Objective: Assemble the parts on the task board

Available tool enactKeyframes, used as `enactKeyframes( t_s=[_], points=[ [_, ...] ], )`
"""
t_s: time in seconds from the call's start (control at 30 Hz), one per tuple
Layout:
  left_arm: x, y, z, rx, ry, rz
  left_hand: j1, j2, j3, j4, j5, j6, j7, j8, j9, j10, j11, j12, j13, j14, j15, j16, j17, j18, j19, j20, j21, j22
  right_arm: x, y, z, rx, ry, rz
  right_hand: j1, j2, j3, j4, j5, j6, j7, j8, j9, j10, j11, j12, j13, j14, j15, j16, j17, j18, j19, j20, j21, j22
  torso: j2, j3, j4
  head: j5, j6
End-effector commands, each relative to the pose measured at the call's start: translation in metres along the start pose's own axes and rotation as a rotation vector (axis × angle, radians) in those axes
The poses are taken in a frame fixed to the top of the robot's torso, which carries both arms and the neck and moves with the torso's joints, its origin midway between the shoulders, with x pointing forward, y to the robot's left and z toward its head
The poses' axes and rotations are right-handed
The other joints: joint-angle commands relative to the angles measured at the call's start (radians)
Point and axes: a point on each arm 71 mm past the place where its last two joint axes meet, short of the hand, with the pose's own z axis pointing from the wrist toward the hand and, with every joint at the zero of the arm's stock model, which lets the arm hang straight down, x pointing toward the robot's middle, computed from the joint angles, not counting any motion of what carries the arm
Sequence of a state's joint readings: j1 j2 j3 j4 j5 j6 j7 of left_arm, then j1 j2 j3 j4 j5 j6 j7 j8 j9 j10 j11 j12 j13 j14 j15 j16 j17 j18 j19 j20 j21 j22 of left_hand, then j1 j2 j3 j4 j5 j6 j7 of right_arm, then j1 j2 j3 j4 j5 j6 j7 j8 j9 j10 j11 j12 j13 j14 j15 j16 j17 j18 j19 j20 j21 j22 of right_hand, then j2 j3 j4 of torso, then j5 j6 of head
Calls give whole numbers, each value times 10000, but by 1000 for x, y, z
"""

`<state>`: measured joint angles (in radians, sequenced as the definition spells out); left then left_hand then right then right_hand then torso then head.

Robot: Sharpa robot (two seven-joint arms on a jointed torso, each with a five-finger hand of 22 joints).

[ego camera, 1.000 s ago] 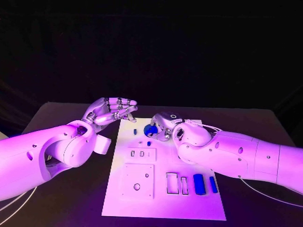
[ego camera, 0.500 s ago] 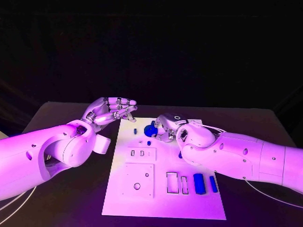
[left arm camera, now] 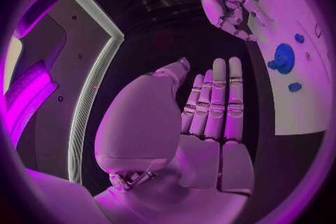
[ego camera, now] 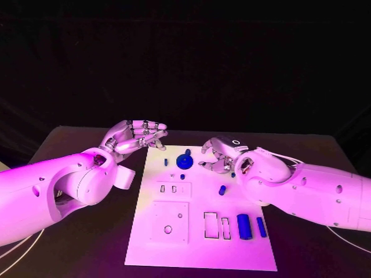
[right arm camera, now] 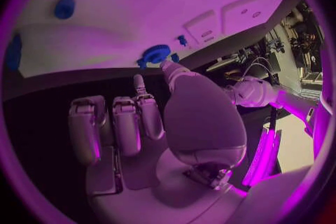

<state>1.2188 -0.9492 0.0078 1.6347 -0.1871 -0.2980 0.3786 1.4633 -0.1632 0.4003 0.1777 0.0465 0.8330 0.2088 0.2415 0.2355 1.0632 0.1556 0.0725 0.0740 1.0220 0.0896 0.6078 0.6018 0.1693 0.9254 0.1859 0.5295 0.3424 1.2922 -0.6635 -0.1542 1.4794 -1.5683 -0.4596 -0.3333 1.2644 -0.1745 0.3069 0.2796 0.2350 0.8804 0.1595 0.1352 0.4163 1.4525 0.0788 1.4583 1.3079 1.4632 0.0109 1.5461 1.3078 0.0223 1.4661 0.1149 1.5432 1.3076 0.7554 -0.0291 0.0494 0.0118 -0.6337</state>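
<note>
White task board [ego camera: 204,243] flat on the dark surface. Round toothed blue part [ego camera: 185,160] at the far end, small blue pegs [ego camera: 222,189] near it, two flat-lying blue bars [ego camera: 243,225] toward the near right corner.

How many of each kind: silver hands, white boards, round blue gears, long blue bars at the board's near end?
Silver hands, left hand and right hand: 2
White task board: 1
Round blue gear: 1
Long blue bars: 2
Total: 6
</note>
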Motion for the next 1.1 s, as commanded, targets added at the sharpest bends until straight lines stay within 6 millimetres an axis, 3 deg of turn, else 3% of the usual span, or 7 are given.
enactKeyframes(
  t_s=[0.03,0.07,0.2,0.5,0.7,1.1],
  points=[
    [0,-1,1,109,66,13,93,-6,15,-47,23,-50,45,-36,15,-65,0,-53,-12,-42,-4,31,9,65,-65,22,40,16,-15,-9,-8,-606,277,1224,211,-39,87,-45,-195,-5,78,-75,-34,-10,45,-40,1320,895,-25,0,1810,-128,848,-29,-50,2351,-55,8,-81,15,34],
    [0,-1,1,106,64,15,93,-6,15,-47,23,-50,45,-36,15,-65,0,-53,-12,-42,-4,31,9,65,-65,22,40,16,-19,-15,-11,-587,430,1475,330,-60,142,-87,-436,-12,88,-102,-55,-41,56,-68,1295,891,-17,-6,1793,-113,815,-20,-104,2306,-71,9,-97,5,48],
    [0,-1,2,102,75,11,79,-9,12,-41,23,-50,46,-39,15,-66,2,-51,-12,-54,1,29,8,62,-82,25,49,25,-31,-36,-23,-579,803,2046,864,-269,246,-388,-711,-56,128,-180,-120,-187,90,-186,1183,886,16,-12,1787,-80,741,11,-226,2210,-111,25,-150,-10,49],
    [2,1,3,104,201,-39,69,-14,10,-39,22,-51,45,-41,16,-66,3,-50,-12,-71,6,26,7,57,-105,29,58,36,-45,-90,-40,-140,857,2090,1495,-530,218,-771,-696,-83,151,-242,-183,-165,108,-156,1221,916,34,30,1930,-97,776,29,-172,2264,-141,98,-231,-20,32],
    [4,1,4,97,277,-74,68,-14,10,-39,22,-51,45,-41,16,-66,3,-50,-12,-71,6,26,7,57,-106,29,59,36,-39,-114,-46,133,719,1636,1637,-546,128,-819,-615,-224,183,-337,-233,-188,136,-175,1202,921,56,38,1957,-100,782,45,-163,2275,-111,87,-168,-259,30],
    [1,2,4,44,220,-46,67,-14,11,-39,23,-52,44,-43,16,-67,4,-50,-12,-76,7,27,7,56,-115,29,64,41,-24,-133,-48,470,981,1411,1733,-496,119,-837,-482,-233,196,-357,-248,-181,147,-167,1211,922,67,40,1963,-96,775,56,-175,2267,-122,62,-169,-275,-64]
  ],
)
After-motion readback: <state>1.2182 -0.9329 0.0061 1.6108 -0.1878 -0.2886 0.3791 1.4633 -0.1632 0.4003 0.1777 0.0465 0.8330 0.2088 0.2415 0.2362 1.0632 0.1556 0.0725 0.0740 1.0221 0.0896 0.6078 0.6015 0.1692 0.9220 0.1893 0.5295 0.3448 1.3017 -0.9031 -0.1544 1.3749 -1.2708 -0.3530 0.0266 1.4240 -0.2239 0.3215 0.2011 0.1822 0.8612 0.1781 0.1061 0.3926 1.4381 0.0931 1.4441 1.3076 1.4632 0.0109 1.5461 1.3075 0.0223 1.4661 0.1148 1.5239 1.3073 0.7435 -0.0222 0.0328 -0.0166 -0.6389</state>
